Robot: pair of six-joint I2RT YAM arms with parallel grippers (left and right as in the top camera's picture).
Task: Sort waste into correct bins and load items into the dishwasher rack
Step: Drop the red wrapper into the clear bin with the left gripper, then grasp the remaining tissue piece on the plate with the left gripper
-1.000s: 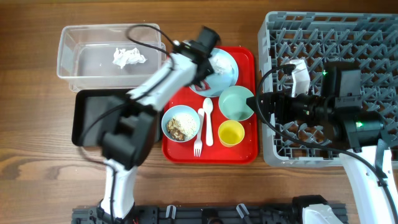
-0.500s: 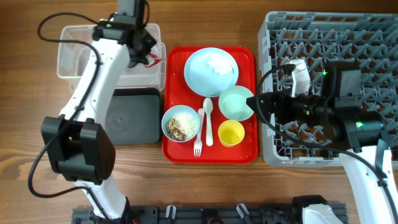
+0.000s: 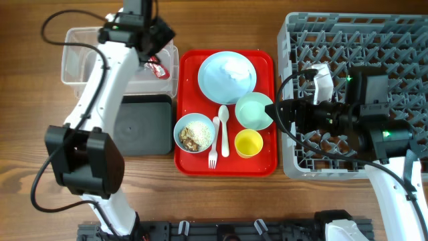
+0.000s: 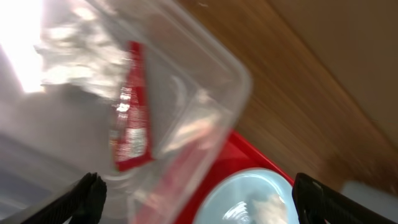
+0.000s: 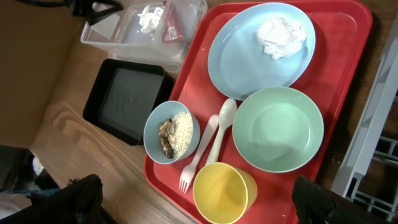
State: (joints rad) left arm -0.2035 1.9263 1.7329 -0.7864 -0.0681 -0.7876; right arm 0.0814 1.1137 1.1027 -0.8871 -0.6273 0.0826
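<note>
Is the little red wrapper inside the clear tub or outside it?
Inside. The right wrist view shows the wrapper within the tub's walls beside the tissue; the left fingers hold nothing.

this is looking like a robotics lab bench staged as a canteen wash-up corner: a cabled left arm (image 3: 100, 87) and right arm (image 3: 391, 194) are standing at a wooden worktop (image 3: 40, 167), with a grey dishwasher rack (image 3: 401, 33) and red serving tray (image 3: 189, 63) sitting on it.

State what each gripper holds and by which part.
Nothing is held. The left gripper is open over the clear tub, the wrapper loose in it; the right gripper is open, empty.
</note>
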